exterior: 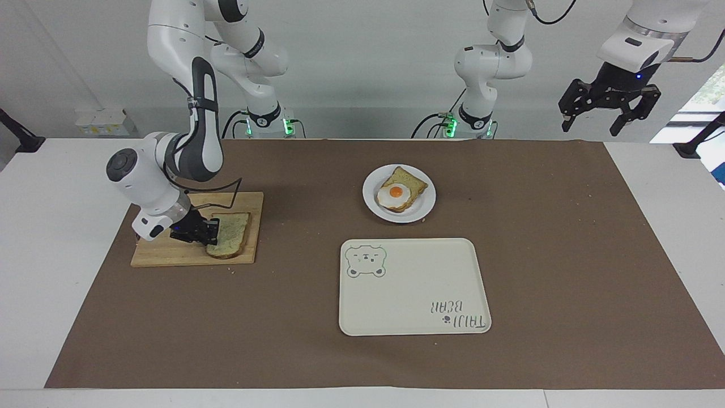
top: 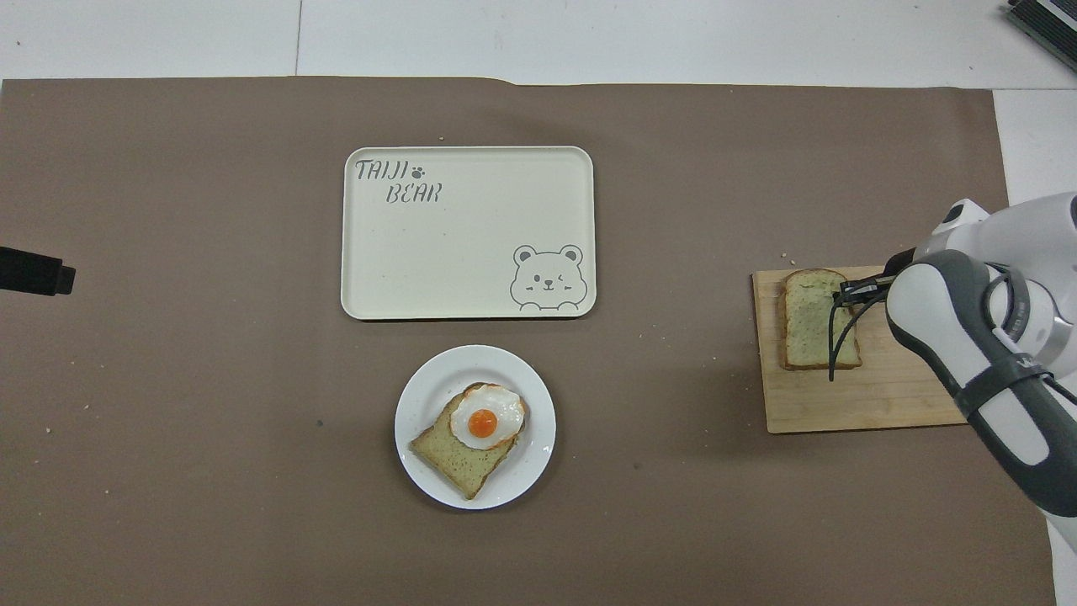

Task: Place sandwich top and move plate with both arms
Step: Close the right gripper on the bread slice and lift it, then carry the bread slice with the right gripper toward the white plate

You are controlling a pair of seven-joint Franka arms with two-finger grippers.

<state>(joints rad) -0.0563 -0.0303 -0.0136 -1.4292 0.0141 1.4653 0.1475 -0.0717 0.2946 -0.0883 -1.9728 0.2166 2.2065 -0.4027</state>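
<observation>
Gripping the bread slice [exterior: 229,235] at frame left, your right claw [exterior: 210,231] is clamped; left claw [exterior: 609,110] waits apart; plate [exterior: 426,199] unmoved.

Two high cameras, half a turn apart

One faces the robots across the table [exterior: 34,255]; one looks steeply down from their end. Both take in the tray [exterior: 413,289] [top: 467,244].
</observation>
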